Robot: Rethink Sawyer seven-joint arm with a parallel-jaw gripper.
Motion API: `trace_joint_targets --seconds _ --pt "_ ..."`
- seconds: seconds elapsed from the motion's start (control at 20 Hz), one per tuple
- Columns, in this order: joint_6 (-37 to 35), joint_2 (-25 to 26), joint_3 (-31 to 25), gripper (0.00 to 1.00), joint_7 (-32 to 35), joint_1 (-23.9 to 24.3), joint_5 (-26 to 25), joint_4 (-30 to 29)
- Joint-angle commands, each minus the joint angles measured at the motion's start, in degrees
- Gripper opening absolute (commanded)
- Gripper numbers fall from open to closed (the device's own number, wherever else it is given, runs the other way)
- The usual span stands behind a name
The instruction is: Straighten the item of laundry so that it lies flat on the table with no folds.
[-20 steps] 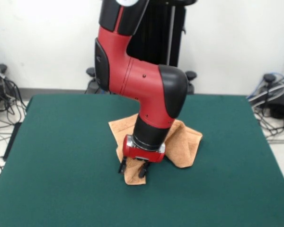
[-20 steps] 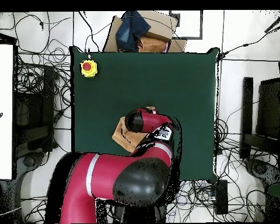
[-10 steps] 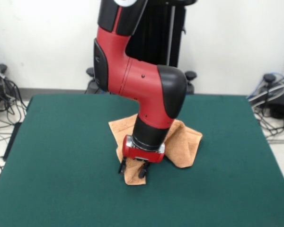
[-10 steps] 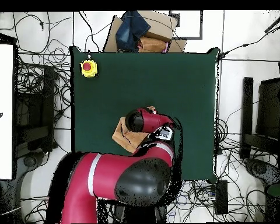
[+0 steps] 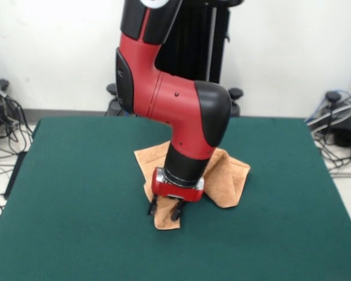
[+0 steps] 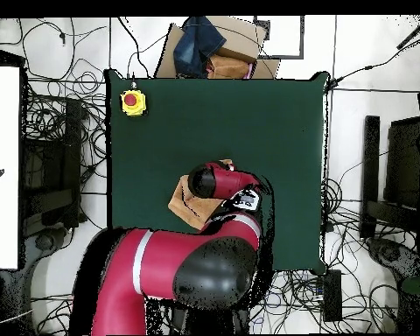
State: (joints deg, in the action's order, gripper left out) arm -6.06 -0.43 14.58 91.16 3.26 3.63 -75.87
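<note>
The item of laundry [image 5: 229,174] is a peach-orange towel lying crumpled and folded near the middle of the green table [image 5: 76,175]. My gripper [image 5: 164,211] points down at the towel's near corner. It is open, one finger at the corner's left edge and the other on the cloth, both low on the table. The arm covers the towel's middle. In the overhead view only parts of the towel [image 6: 182,204] show beside the arm, and the gripper is hidden beneath the wrist.
A yellow box with a red button [image 6: 133,102] sits on a table corner [image 6: 248,114]. A cardboard box with blue cloth [image 6: 215,48] lies just past the table's edge. Cables cover the floor around.
The arm's upper part has leaned very slightly sideways. The gripper and the towel stay where they were.
</note>
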Motion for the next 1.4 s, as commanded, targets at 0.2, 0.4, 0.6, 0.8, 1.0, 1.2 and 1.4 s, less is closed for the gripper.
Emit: trace_joint_targets --seconds 0.2,0.4,0.6,0.8,1.0,1.2,1.4 --pt "-2.61 5.77 -7.24 0.00 7.05 -1.05 -0.92 -0.67" --pt "-3.04 5.87 -6.78 0.00 7.05 -1.44 -0.77 -0.26" --pt "-2.44 5.94 -6.76 0.00 7.49 -1.41 -0.58 -0.41" --pt "-0.46 5.97 -7.09 0.00 7.80 -0.86 -0.87 -0.61" --pt "-1.22 5.27 -7.62 0.00 6.67 -0.31 -1.37 0.00" --pt "-3.46 5.08 -8.21 0.00 5.48 0.66 -1.25 1.15" --pt "-5.14 7.08 -9.20 0.00 2.79 2.89 -1.77 5.07"
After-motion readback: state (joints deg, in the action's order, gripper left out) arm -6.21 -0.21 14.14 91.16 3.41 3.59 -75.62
